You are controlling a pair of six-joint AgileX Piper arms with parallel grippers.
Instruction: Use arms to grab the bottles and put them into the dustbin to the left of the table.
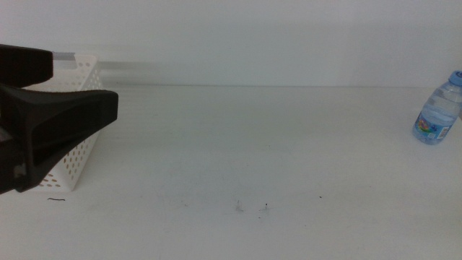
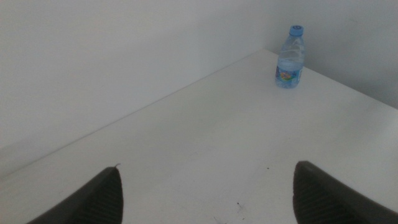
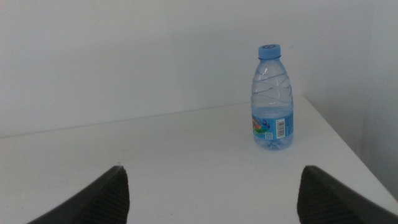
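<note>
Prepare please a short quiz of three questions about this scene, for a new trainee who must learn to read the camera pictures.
1. True or false: the water bottle stands upright on the table.
2. Which thing does the left hand hang in front of in the middle view?
A. the white basket
B. a red can
C. a yellow bottle
3. Fill in: the bottle's cap is ____ in colour.

Key:
1. True. It stands near the table's far right corner, and nothing touches it.
2. A. The open left hand is at the left side, partly hiding the basket.
3. Blue. The right wrist view shows it, with the open right hand facing the bottle from some way off.
</note>
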